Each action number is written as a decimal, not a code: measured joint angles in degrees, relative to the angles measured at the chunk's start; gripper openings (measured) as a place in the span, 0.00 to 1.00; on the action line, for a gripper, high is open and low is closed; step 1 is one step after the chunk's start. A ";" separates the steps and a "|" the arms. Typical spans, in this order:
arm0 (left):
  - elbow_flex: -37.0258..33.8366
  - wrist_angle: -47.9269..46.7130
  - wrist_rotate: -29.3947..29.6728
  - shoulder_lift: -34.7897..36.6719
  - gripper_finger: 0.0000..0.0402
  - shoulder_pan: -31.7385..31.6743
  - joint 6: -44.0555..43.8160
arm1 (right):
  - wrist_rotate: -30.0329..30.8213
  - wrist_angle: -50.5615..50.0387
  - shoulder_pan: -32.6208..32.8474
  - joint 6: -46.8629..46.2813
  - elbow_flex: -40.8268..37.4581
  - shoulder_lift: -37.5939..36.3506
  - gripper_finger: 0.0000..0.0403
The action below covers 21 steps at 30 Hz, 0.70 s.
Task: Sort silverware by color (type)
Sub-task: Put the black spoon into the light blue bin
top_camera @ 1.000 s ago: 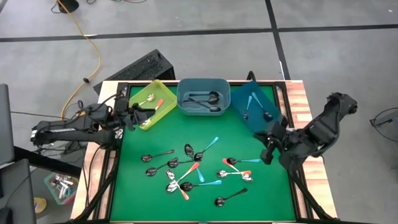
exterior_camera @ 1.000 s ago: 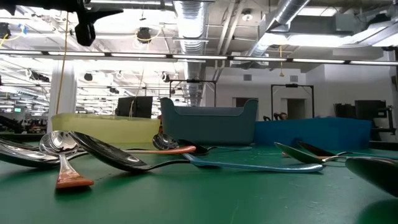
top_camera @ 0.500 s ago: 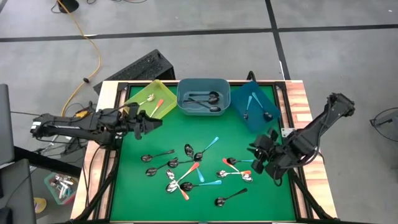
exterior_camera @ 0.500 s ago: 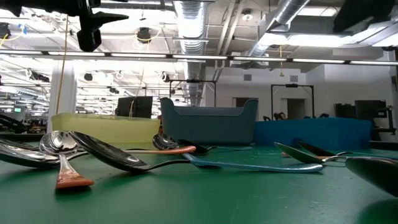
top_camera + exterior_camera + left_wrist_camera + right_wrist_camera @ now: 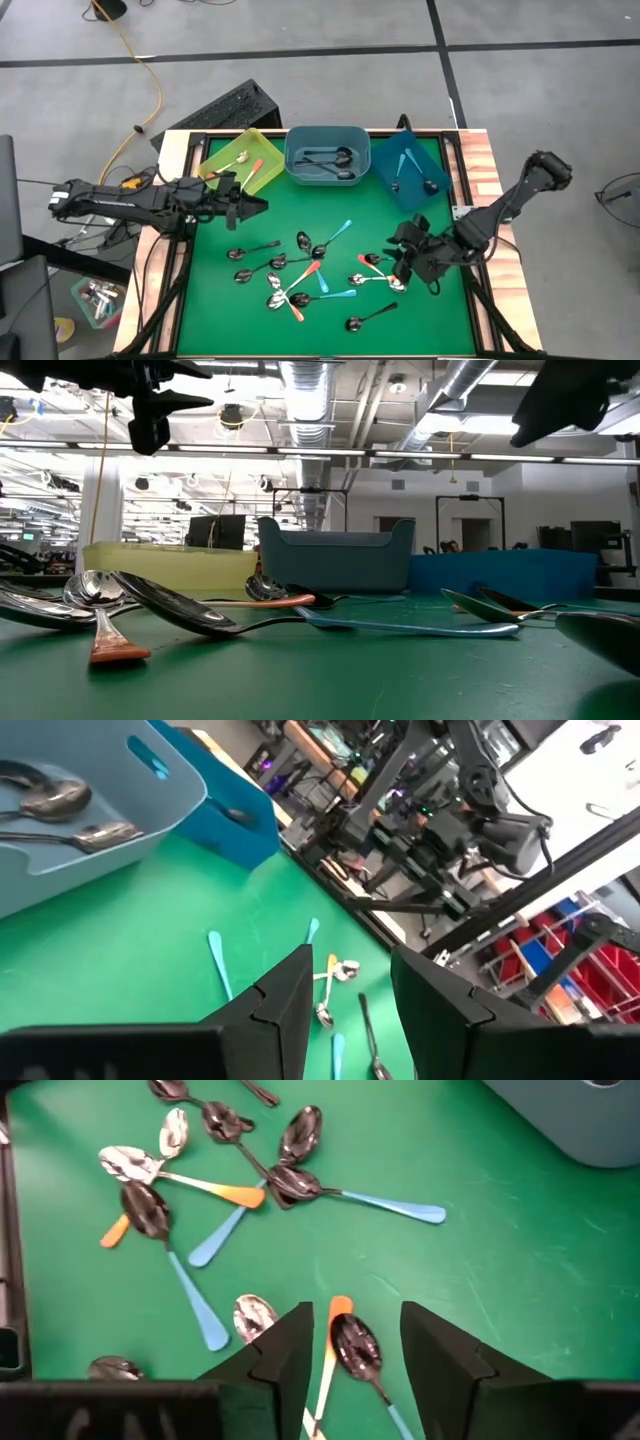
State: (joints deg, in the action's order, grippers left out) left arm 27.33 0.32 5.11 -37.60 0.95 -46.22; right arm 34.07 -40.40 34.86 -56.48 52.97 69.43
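Observation:
Several spoons (image 5: 300, 272) with orange, light-blue or dark handles lie scattered on the green mat (image 5: 225, 310). My right gripper (image 5: 397, 263) hangs open well above the right end of the scatter. In the right wrist view its fingers (image 5: 352, 1352) stand on either side of an orange-handled spoon (image 5: 335, 1325) and a dark spoon bowl (image 5: 358, 1348), touching neither. My left gripper (image 5: 258, 205) is open and empty, pointing level across the mat from the left, in front of the yellow bin (image 5: 240, 165). In the left wrist view its fingers (image 5: 350, 995) have nothing between them.
Three bins stand along the far edge: the yellow one with two spoons, a grey-blue one (image 5: 325, 155) with dark spoons, and a blue one (image 5: 408, 175) with blue-handled spoons. Bare mat lies along the near edge and between the scatter and the bins.
My right gripper has come down and toward the table's left, from beside the blue bin to well above the right end of the spoon scatter. My left gripper has reached farther toward the table's right, away from the yellow bin. No spoon has moved.

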 joint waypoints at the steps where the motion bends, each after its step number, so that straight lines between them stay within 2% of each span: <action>1: 0.00 -0.02 -0.19 0.06 0.30 0.00 -0.02 | -0.50 0.02 -0.64 0.13 -0.19 0.00 0.42; 9: 0.00 -1.38 -0.22 0.12 0.30 0.00 -0.21 | -4.38 4.32 -5.57 9.63 -0.67 3.93 0.43; 21: 0.00 -5.20 -0.27 0.11 0.31 0.00 2.82 | -16.78 19.47 -12.22 22.28 -0.64 14.53 0.42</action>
State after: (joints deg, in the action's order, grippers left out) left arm 27.33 -4.89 4.84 -37.50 0.95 -43.40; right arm 17.29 -20.93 22.64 -34.20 52.33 83.96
